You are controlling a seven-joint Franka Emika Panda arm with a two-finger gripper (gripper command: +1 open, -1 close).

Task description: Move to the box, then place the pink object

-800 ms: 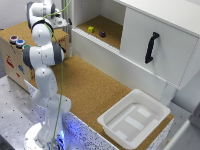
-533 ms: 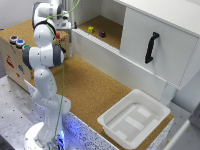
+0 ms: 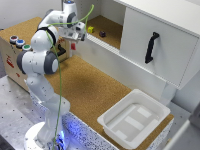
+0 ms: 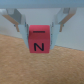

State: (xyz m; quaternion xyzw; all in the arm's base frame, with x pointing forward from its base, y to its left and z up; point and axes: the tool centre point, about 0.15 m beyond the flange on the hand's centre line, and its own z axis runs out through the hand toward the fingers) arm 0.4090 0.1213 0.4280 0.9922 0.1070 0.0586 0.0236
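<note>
My gripper [image 3: 74,48] is shut on the pink object [image 3: 73,46], a tiny pink-red block. It holds the block in the air above the cork surface, in front of the open cabinet compartment. In the wrist view the block [image 4: 39,44] shows a black letter N and sits between the two fingers [image 4: 17,25], with the gripper [image 4: 40,39] closed around it. The box [image 3: 107,121], a wide shallow white tray with ridges on its floor, stands far off at the exterior view's lower right and holds nothing.
A small yellow cube [image 3: 90,29] and a small dark object [image 3: 102,34] lie inside the open cabinet compartment. The white cabinet door with a black handle [image 3: 151,47] stands beside it. A cork-topped wooden box with coloured buttons [image 3: 17,42] is at the exterior view's left.
The arm's upper part has swung toward the exterior view's right. The gripper stays shut on the pink block. The tray has not moved.
</note>
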